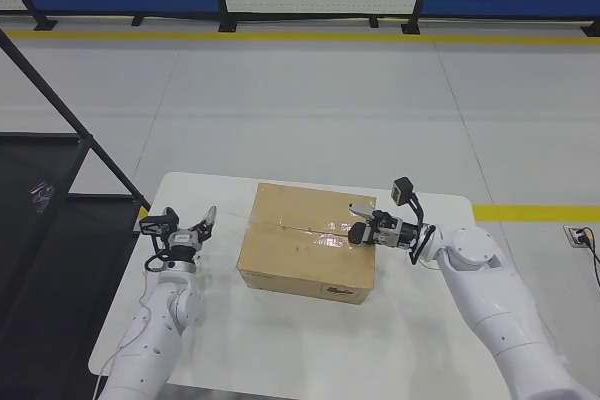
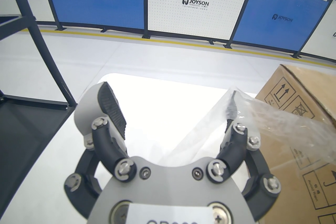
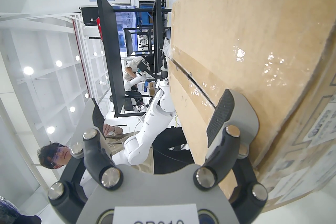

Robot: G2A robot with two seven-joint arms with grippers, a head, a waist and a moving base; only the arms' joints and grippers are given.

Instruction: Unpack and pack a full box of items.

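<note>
Closed cardboard box [image 1: 305, 243] sat mid-table [image 1: 420, 330], with both grippers released.
The left gripper [image 2: 168, 93] stood spread beside the box, and clear film [image 2: 275, 114] clinging to one finger could foul its next grasp. The right gripper [image 3: 161, 101] was spread over the taped seam [image 3: 189, 78], where a finger might slip on the glossy tape.

The left gripper [image 2: 169, 89] gapes over the white table [image 2: 157, 117] — clear film [image 2: 275, 117] drapes one finger [image 2: 230, 107] beside the box [image 2: 309, 86].
</note>
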